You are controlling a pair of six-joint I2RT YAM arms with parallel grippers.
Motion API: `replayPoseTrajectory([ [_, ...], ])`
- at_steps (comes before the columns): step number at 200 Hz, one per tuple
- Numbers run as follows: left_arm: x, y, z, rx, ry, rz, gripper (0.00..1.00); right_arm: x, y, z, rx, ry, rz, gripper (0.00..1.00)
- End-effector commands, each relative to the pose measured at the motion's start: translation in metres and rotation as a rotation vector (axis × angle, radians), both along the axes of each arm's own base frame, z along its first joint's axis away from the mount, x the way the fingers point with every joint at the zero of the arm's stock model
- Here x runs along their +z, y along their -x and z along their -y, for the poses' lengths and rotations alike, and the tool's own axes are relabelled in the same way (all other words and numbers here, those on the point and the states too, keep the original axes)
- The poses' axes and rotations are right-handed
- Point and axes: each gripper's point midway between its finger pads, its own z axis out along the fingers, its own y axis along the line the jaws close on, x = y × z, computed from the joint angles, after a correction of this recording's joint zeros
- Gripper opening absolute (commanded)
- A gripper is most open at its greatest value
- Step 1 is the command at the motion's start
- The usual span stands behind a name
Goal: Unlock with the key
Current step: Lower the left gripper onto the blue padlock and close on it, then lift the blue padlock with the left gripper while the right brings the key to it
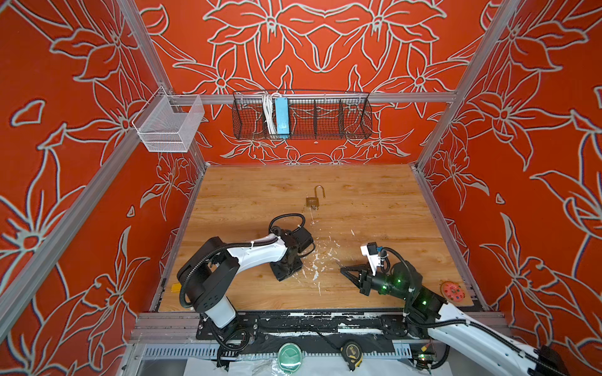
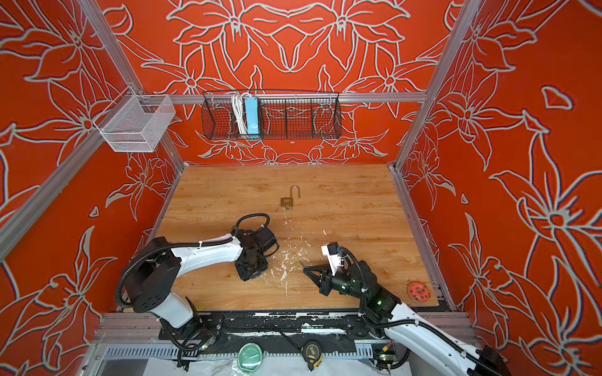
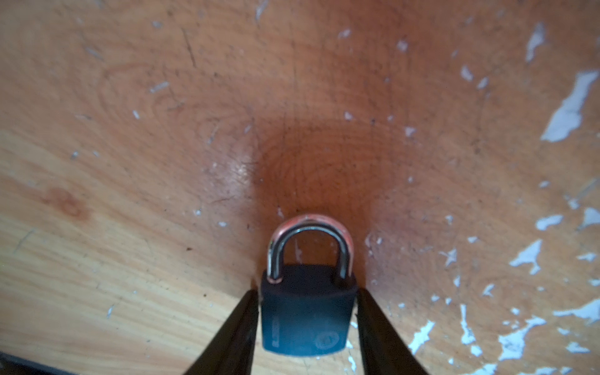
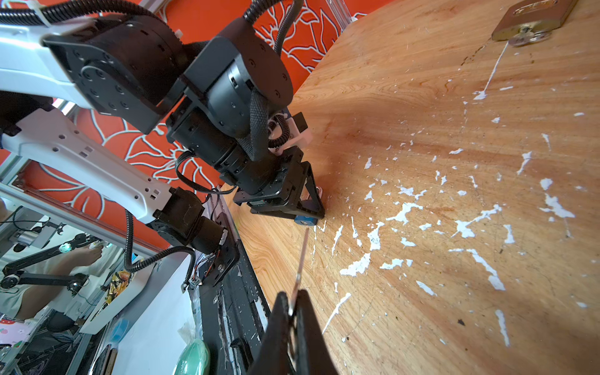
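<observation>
A dark blue padlock [image 3: 306, 318] with its shackle closed sits on the wooden table between the fingers of my left gripper [image 3: 306, 290]. The fingertips [image 3: 250, 305] rest against both sides of its body. In both top views the left gripper [image 1: 286, 268] points down at the table and hides this padlock. My right gripper [image 4: 292, 308] is shut on a thin metal key [image 4: 300, 259]. The key's blade sticks out toward the left gripper and the padlock [image 4: 305, 222], with a gap between them. In a top view the right gripper [image 1: 345, 271] hovers to the right of the left one.
A brass padlock [image 1: 314, 201] with its shackle open and a key in it lies farther back on the table [image 1: 374, 201]. A pink round object [image 1: 452, 291] sits at the front right corner. White flakes mark the wood between the arms. A wire basket [image 1: 303, 114] hangs on the back wall.
</observation>
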Motion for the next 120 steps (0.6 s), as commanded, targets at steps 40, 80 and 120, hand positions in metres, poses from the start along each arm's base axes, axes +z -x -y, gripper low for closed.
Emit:
replayPoseTrajectory([
  [40,-0.008,0.01,-0.025,0.057,-0.069,0.008,0.3,0.017,0.003,-0.002,0.027,-0.02,0.037,0.0],
  [80,0.024,-0.01,0.007,0.03,0.059,0.137,0.15,0.019,0.003,-0.003,0.028,-0.033,0.036,0.0],
  [120,0.098,-0.048,0.071,0.115,0.334,0.52,0.03,0.02,-0.021,0.015,-0.15,-0.014,0.063,0.0],
])
